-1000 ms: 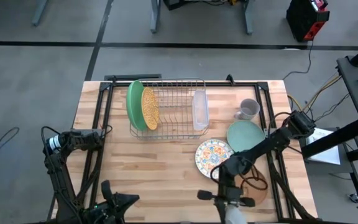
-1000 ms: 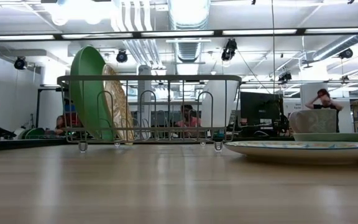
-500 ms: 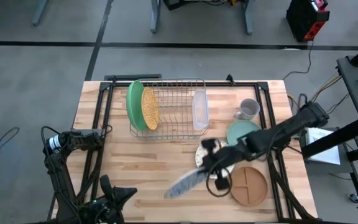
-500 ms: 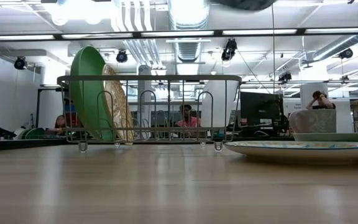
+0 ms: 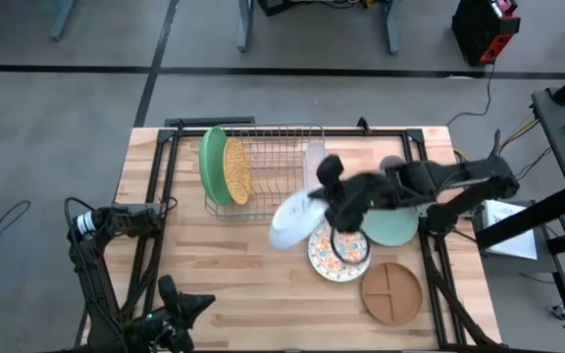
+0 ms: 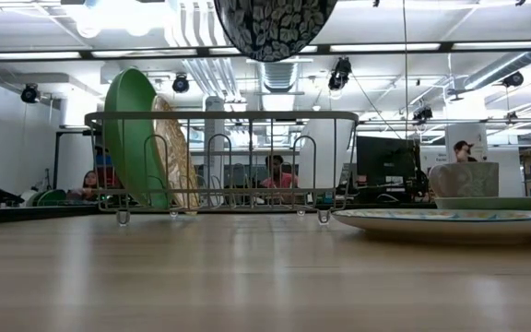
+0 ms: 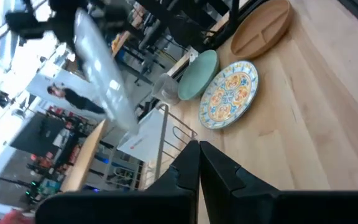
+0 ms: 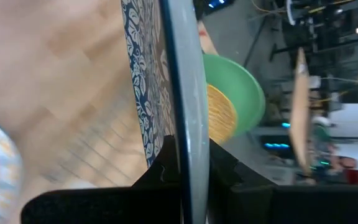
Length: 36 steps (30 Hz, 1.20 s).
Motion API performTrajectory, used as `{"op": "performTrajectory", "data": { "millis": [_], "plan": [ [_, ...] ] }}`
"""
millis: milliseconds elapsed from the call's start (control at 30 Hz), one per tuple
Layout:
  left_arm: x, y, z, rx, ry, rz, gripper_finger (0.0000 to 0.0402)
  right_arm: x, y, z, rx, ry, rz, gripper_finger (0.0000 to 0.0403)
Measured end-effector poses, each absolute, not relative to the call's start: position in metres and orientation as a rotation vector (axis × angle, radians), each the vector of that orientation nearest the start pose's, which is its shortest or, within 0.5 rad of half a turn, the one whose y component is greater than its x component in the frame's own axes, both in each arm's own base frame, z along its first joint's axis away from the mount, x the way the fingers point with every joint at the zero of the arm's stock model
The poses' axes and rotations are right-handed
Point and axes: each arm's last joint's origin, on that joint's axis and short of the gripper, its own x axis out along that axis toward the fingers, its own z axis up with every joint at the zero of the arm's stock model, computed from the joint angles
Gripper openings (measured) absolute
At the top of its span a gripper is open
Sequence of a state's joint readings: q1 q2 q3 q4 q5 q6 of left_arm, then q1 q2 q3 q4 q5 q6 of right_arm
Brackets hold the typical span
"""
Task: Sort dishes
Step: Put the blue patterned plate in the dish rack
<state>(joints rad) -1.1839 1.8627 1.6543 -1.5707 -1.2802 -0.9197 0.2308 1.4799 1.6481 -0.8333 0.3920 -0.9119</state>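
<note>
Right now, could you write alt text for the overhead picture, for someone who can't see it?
The right gripper holds a plate in the air beside a wire rack that holds a green plate and a gold plate. Three more plates and a mug sit nearby.

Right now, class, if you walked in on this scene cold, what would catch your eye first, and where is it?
First, the plate held in the air by the right gripper, tilted above the table near the wire rack, its underside patterned dark blue and white. Next, the green plate and gold speckled plate standing upright at the rack's left end. The floral plate lies flat on the table.
</note>
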Motion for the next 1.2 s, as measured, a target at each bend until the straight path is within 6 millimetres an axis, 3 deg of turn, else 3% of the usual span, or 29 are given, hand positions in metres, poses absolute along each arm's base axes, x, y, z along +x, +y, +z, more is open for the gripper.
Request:
{"op": "performTrajectory", "data": {
  "millis": [300,633,867,1200],
  "plan": [
    [0.149,-0.282,0.309,0.792,0.362,0.319,0.0,0.315,-0.004,0.399,-1.308,0.815,0.099,0.001],
    [0.139,-0.221,0.294,0.688,0.332,0.409,0.0,0.354,-0.055,0.393,-1.5,0.938,0.121,0.001],
    [0.124,-0.19,0.292,0.615,0.145,0.436,0.0,0.387,-0.075,0.378,-1.646,0.994,0.222,0.0009],
    [0.124,-0.164,0.292,0.536,0.138,0.495,0.0,0.431,-0.081,0.348,-1.738,1.022,0.325,0.0009]
  ]
}}
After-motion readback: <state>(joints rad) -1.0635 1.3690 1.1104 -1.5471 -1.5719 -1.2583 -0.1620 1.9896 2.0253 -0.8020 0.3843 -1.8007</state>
